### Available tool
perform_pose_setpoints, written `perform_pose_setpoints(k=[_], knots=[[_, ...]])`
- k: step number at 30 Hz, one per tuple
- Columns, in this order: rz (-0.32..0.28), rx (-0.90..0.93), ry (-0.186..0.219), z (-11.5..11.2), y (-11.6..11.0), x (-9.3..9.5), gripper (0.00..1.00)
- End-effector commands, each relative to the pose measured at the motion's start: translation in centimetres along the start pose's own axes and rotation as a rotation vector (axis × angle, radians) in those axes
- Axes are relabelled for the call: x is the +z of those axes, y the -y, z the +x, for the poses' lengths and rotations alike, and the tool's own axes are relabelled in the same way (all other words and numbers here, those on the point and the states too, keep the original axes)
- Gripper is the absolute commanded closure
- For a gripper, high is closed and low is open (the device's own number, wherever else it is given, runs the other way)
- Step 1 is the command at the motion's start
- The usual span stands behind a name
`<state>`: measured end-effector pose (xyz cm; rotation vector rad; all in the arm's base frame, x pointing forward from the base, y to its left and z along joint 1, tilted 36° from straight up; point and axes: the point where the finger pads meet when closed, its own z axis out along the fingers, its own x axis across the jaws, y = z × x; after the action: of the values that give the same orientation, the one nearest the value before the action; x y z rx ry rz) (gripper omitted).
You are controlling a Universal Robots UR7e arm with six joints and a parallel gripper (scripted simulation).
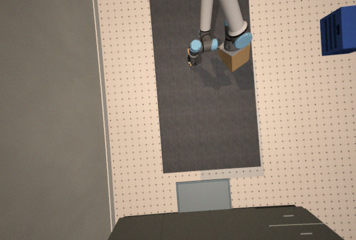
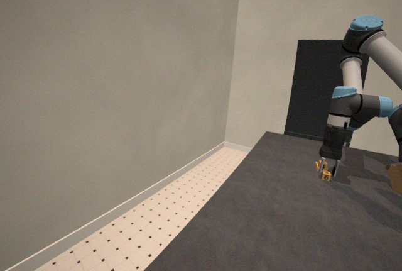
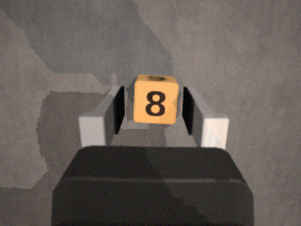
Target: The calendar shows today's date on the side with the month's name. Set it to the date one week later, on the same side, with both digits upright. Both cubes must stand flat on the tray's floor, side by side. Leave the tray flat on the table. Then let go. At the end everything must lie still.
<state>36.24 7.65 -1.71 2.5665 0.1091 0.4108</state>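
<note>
An orange cube [image 2: 326, 176] [image 3: 155, 104] lies on the dark table outside the tray. Its top shows an 8 in the wrist view, and a side shows a 6 in the exterior view. My gripper [image 2: 328, 173] [image 3: 153, 101] points down and is open, with one finger on each side of the cube and a gap at both sides. The orange calendar tray [image 2: 317, 166] stands just behind the fingers in the exterior view; an orange edge of it [image 1: 188, 51] shows beside the wrist. Other orange parts there are partly hidden by a finger; month name and second cube's digit cannot be read.
The dark table [image 1: 207, 122] [image 2: 276, 203] extends around the cube and the tray. A tan block [image 1: 240, 57] [image 2: 396, 176] stands under the arm's base side, to the right of the gripper. The table's long left edge runs beyond the tray. A blue cabinet [image 1: 347, 30] stands off the table.
</note>
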Motion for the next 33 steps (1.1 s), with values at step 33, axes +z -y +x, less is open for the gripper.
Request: perform_pose_setpoints(k=[33], knots=[[0.0,0.0,-0.001,0.01,0.0,1.35,0.13]])
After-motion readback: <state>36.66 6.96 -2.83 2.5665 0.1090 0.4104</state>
